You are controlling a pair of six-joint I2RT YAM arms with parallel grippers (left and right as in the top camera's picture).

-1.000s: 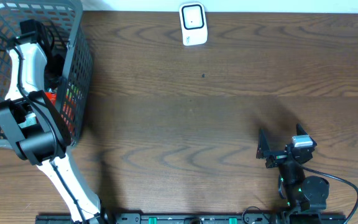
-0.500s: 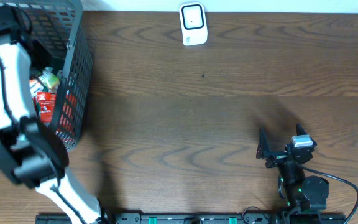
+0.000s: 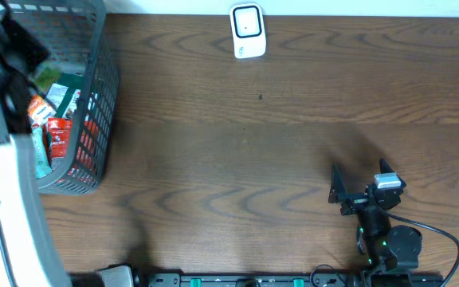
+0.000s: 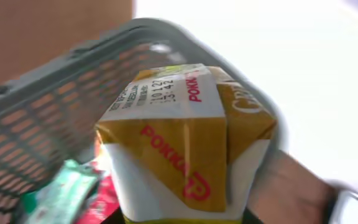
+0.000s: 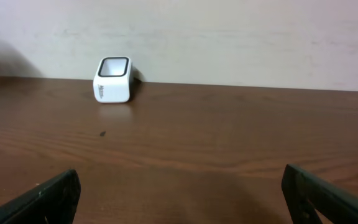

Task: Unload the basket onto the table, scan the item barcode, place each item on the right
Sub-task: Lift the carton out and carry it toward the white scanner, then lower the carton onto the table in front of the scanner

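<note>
Basket [image 3: 106, 72] shows from overhead at 10 o'clock on the counter [image 3: 253, 143], the white scanner [image 3: 246, 30] at 12, and the right pincer [image 3: 358, 177] at 5, wide and empty. The left pincer [image 3: 24, 48] is a dark blur over the basket, its load unclear. Only the left wrist view shows that load: a yellow-and-white Pokka carton [image 4: 185, 143], gripped close to the lens above the basket rim. The right wrist view shows its spread fingers [image 5: 55, 193] and the scanner upright at 11 o'clock.

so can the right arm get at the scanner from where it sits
Probably yes. The right gripper is open and faces the scanner across the table, with nothing standing between them. The scanner sits at the far edge, so it may be a long stretch.
</note>
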